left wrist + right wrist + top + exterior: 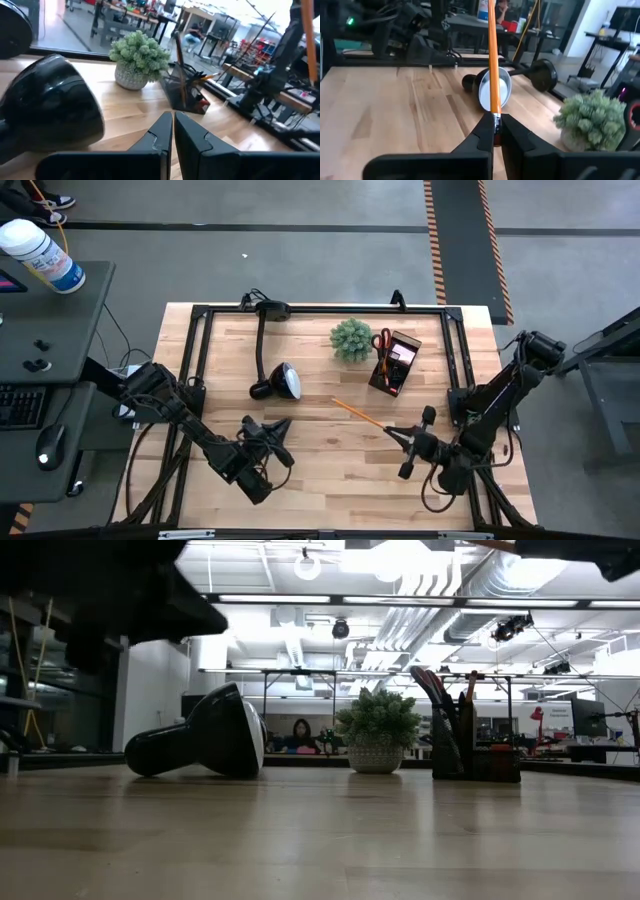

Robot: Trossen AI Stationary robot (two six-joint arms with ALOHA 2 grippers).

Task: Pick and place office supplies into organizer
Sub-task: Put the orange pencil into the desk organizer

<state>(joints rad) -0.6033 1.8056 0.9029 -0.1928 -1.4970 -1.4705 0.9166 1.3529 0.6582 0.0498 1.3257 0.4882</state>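
My right gripper (pixel 392 432) hovers over the table's right near part, shut on a thin orange pencil (pixel 358 414) that points toward the lamp. The black organizer (pixel 395 363) stands at the far right beside the green plant (pixel 351 339). Red-handled scissors (pixel 383 340) stick up out of it, and something pink (pixel 403 353) shows inside. My left gripper (pixel 283 427) is shut and touches nothing, above the table's near middle. In the left wrist view its fingers (pixel 173 131) point toward the organizer (pixel 184 90). My right gripper (pixel 495 131) pinches the orange pencil between its two fingers at one end, by a dark band (pixel 495 120). The fingers lie along the pencil, which runs straight out ahead of them toward the table's left far side. It is lifted clear of the table (pixel 490 544).
A black desk lamp (pixel 276 380) lies on its side at the table's middle, its white face (pixel 494 89) turned toward my right gripper. A black metal frame (pixel 320 310) borders the table. Bare wood (pixel 330 470) lies between the two arms.
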